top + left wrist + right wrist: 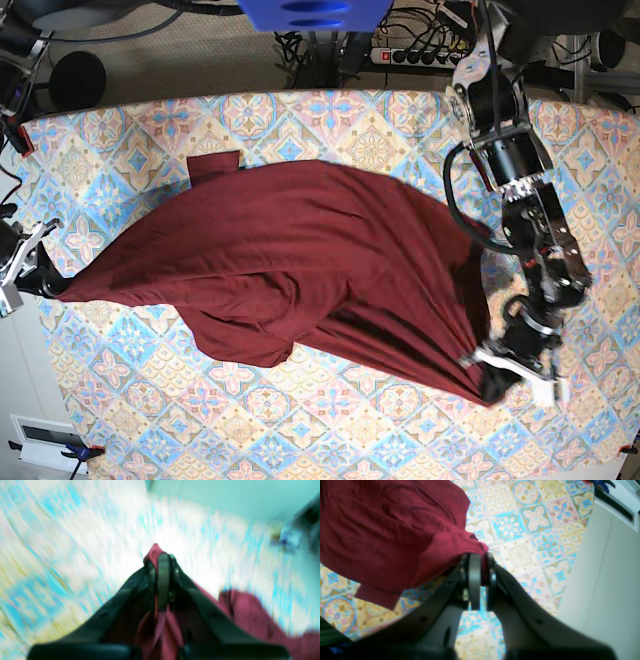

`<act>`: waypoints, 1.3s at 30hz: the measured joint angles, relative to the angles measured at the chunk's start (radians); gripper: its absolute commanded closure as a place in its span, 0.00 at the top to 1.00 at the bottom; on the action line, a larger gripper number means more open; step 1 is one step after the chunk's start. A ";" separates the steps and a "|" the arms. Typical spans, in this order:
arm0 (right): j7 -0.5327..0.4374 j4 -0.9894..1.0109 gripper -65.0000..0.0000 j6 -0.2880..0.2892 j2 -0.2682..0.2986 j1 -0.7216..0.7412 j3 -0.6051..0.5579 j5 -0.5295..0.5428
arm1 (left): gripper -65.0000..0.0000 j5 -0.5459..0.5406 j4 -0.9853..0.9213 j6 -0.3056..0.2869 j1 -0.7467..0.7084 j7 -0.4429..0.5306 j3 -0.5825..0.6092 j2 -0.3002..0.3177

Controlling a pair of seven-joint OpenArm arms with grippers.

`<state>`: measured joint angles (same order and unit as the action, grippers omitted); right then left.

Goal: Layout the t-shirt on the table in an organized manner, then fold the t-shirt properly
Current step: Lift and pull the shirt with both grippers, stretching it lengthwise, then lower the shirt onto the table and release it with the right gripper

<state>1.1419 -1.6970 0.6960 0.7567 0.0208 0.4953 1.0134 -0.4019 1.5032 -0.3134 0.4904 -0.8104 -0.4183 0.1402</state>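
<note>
The dark maroon t-shirt [300,250] is stretched in a long slanted band across the table [350,130], bunched at both ends. My left gripper [488,378] is at the front right, shut on a gathered end of the fabric. The blurred left wrist view shows that gripper [162,556] pinching the t-shirt [250,610], cloth poking out past the tips. My right gripper [52,288] sits at the table's left edge, shut on the other end. In the right wrist view the gripper [481,557] clamps a corner of the t-shirt [382,530] above the tiled table [520,530].
The left arm [500,120] reaches in over the table's back right. A power strip and cables [410,55] lie on the floor behind the table. A white box [45,440] stands off the front left corner. Past the table's edge is pale floor [602,580].
</note>
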 measured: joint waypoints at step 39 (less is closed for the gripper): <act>0.075 -0.183 0.00 0.000 -0.183 -0.517 0.061 0.082 | 0.00 -0.318 0.006 -0.004 0.033 -0.177 -0.293 0.533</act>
<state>1.2171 -1.8797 0.6960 0.5735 -0.4957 0.5564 1.0950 -0.7197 1.5089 -0.3176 0.5232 -0.9874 -0.7116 0.6731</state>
